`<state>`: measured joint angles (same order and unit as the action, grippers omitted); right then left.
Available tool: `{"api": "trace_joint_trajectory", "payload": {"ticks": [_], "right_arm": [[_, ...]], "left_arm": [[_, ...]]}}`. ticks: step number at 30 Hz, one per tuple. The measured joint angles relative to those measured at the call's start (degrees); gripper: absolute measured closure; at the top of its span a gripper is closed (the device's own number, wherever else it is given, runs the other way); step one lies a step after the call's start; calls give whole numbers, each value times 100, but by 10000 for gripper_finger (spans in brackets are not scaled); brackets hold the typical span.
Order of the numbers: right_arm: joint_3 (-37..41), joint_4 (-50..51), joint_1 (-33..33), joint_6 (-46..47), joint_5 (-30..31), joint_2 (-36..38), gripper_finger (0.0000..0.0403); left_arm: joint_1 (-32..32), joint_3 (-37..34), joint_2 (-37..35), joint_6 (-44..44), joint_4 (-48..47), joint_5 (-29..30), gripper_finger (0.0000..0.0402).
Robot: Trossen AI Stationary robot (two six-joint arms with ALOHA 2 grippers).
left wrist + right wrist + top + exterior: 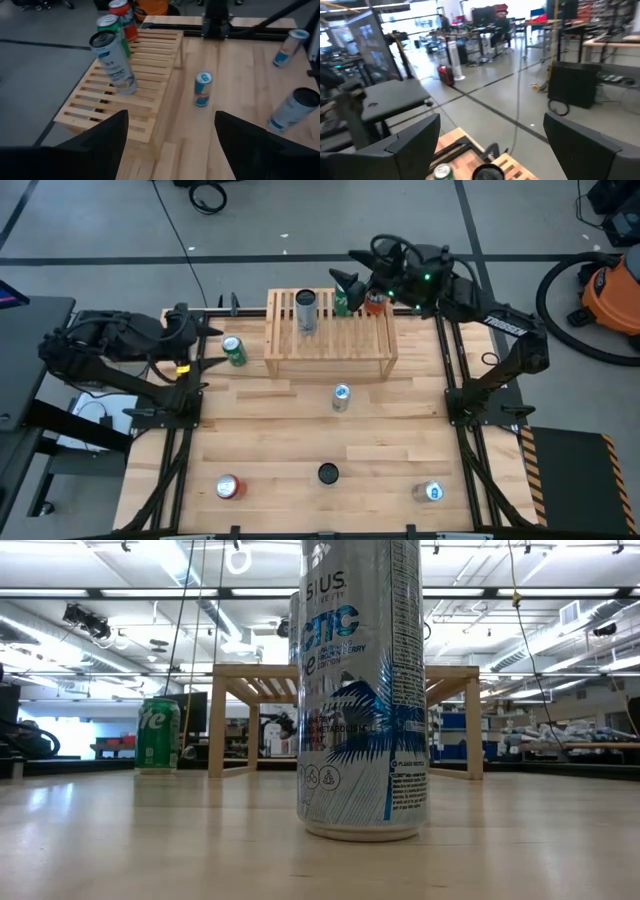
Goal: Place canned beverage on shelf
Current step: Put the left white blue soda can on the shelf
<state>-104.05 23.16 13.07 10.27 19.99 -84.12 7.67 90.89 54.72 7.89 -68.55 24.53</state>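
The light-wood shelf (330, 340) stands at the table's far middle. On its slatted top stand a tall grey can (306, 310), a green can (343, 304) and a red can (375, 303); the left wrist view shows all of them (114, 62). My right gripper (350, 270) hovers open, pointing level, above the shelf's far edge, over the green can (442, 172), with nothing between its fingers. My left gripper (207, 340) waits open at the table's far left, empty (172, 135), beside a green can (234, 351) that stands on the table.
On the table stand a blue-and-silver can (341, 397) in front of the shelf, and a red can (229, 487), a dark-topped can (328, 473) and a blue can (432, 492) near the front edge. In the low view a tall white can (362, 690) fills the foreground.
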Motion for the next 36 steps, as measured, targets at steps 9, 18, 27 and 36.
{"api": "trace_joint_trajectory", "payload": {"ticks": [9, 18, 27, 36], "right_arm": [[4, 179, 392, -64, -923, -525, 39], [-561, 772, 510, -298, -929, -1261, 39], [-588, 926, 650, -369, -929, -1790, 39], [-588, 941, 655, -393, -959, -1981, 39]], "left_arm": [[-608, -94, 2, 52, -165, 16, 102], [-1010, -149, 92, 103, -336, 14, 102], [-1195, -149, 112, 196, -335, 5, 102], [-1212, -149, 116, 194, -332, 5, 102]]}}
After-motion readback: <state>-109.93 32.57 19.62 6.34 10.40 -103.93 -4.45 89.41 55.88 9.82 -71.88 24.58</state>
